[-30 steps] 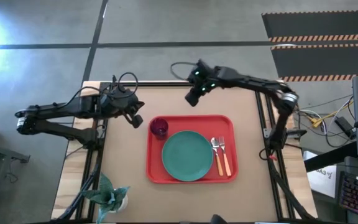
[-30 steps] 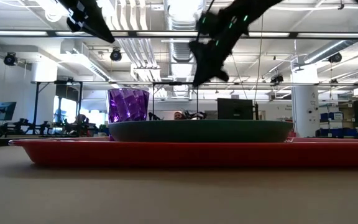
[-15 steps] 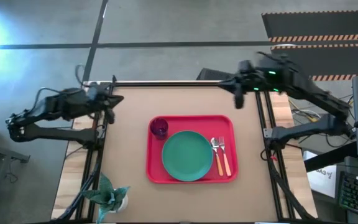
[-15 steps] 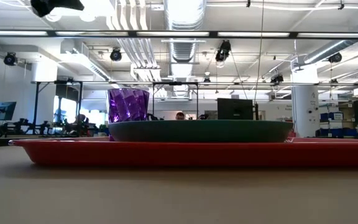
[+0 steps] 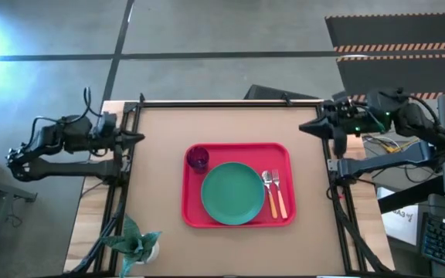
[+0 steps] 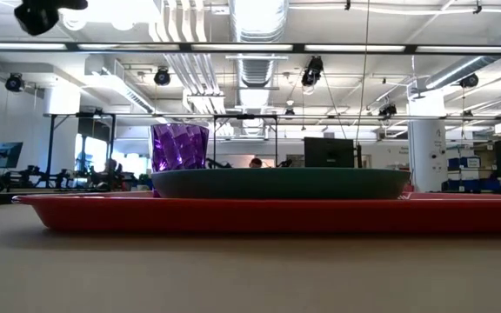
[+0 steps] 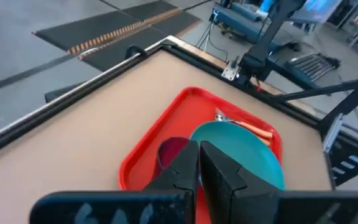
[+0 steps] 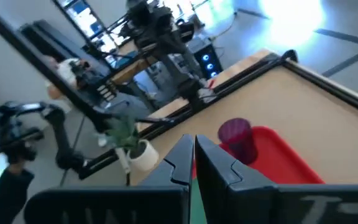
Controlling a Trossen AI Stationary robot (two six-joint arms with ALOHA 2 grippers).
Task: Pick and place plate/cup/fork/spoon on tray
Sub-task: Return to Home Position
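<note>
- High view: the tray (image 5: 236, 149) lies between the two grippers and well apart from both. It carries the plate (image 5: 232, 193), with the cup (image 5: 198, 158) at the corner nearer the left gripper (image 5: 136, 137). The spoon (image 5: 270, 193) and fork (image 5: 280, 194) lie side by side on the side nearer the right gripper (image 5: 316, 128). Each arm is folded at its own table edge with nothing in its gripper. A potted plant (image 5: 134, 243) stands off the tray, on the left arm's side.
- Low view: no gripper is near the load. The cup (image 6: 179, 148) stands upright beside the plate (image 6: 281, 183), and both sit inside the tray's rim (image 6: 233, 213). Only a dark bit of an arm (image 6: 40, 13) shows high up.
- Left wrist view: the left gripper (image 7: 199, 163) is clenched, its fingers (image 7: 182, 171) all but touching and holding nothing. The tray (image 7: 143, 163) lies ahead of it and below.
- Right wrist view: the right gripper (image 8: 194, 158) is likewise clenched and empty. The cup (image 8: 236, 137) is ahead of it, and the plant (image 8: 126, 134) farther off.
- Judgement: placing looks complete, since all four pieces are on the tray. The step in hand is the return to home. The next move calls only for both arms to settle into rest, clear of the tray.
</note>
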